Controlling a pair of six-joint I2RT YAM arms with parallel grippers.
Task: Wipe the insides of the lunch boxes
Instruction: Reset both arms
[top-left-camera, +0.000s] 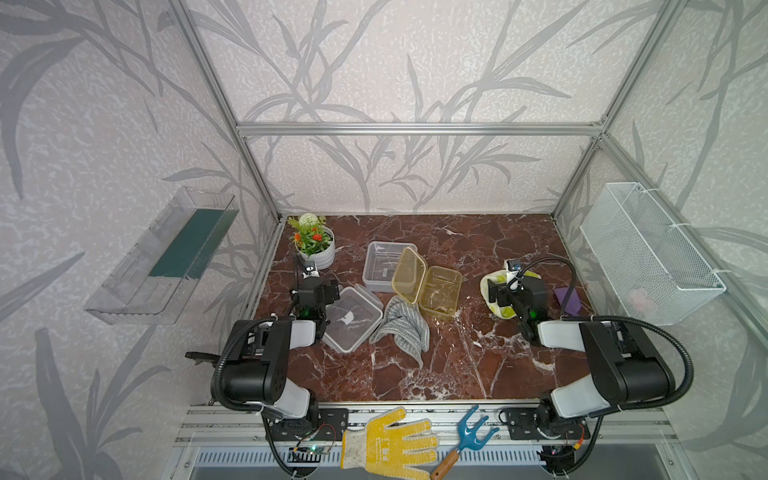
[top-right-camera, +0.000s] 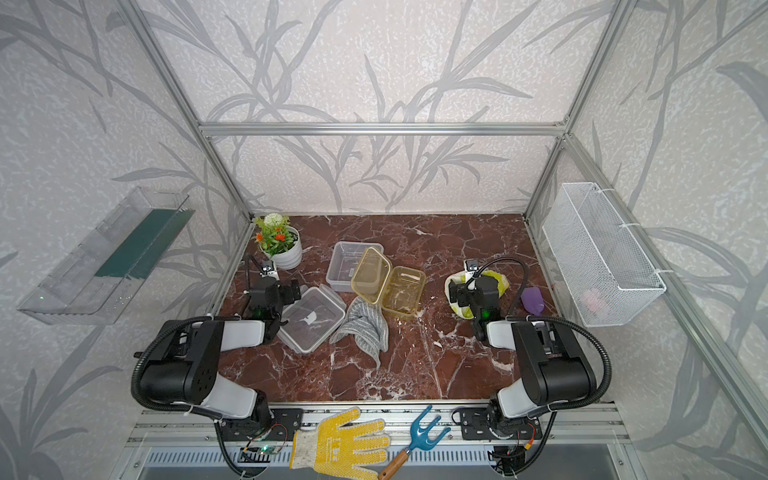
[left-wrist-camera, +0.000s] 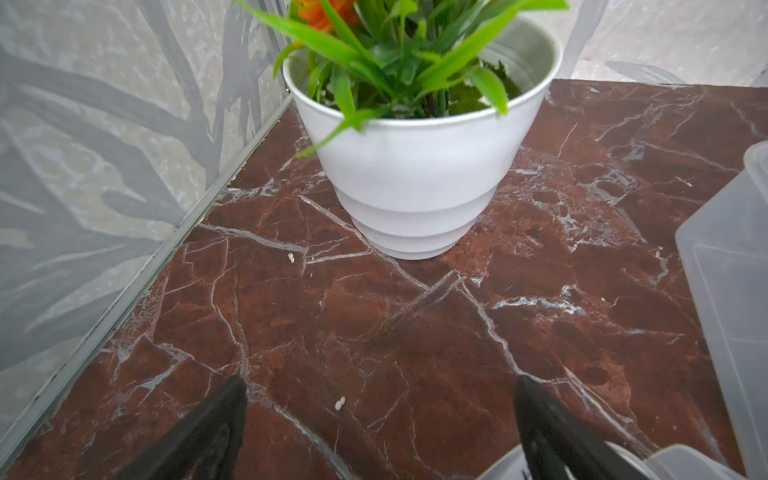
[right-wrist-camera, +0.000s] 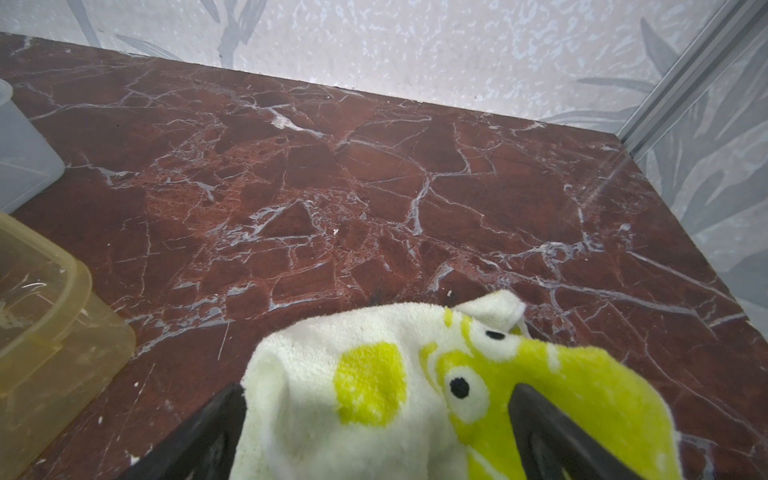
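Counter (top-left-camera: 457, 374), red marble. Clear greyish lunch box (top-left-camera: 380, 266) open mid-counter, its lid (top-left-camera: 353, 318) beside left pincer (left-wrist-camera: 380, 384). Amber lunch box (top-left-camera: 440, 295) open, just beside clear one. Grey striped cloth (top-left-camera: 401, 328) near both. Left pincer wide, empty, facing flower pot (left-wrist-camera: 415, 174). Right pincer (right-wrist-camera: 378, 390) wide, astride yellow-green towel (right-wrist-camera: 316, 395).

Amber lunch box (top-right-camera: 404, 291) open, lid (top-right-camera: 371, 274) tilted up; grey cloth (top-right-camera: 365, 328) beside.

Lighting: even, diffuse and moderately bright from above; shadows are short and soft. Both top views are sharp, but wide-angle stretch splays the frame posts (top-left-camera: 214, 83) (top-right-camera: 173, 83) towards the edges. The table (left-wrist-camera: 415, 332) shows a faint sheen and no hard glare. In the wrist views, the plant leaves (left-wrist-camera: 374, 50) and the amber lunch box (right-wrist-camera: 41, 311) are blurred at close range.
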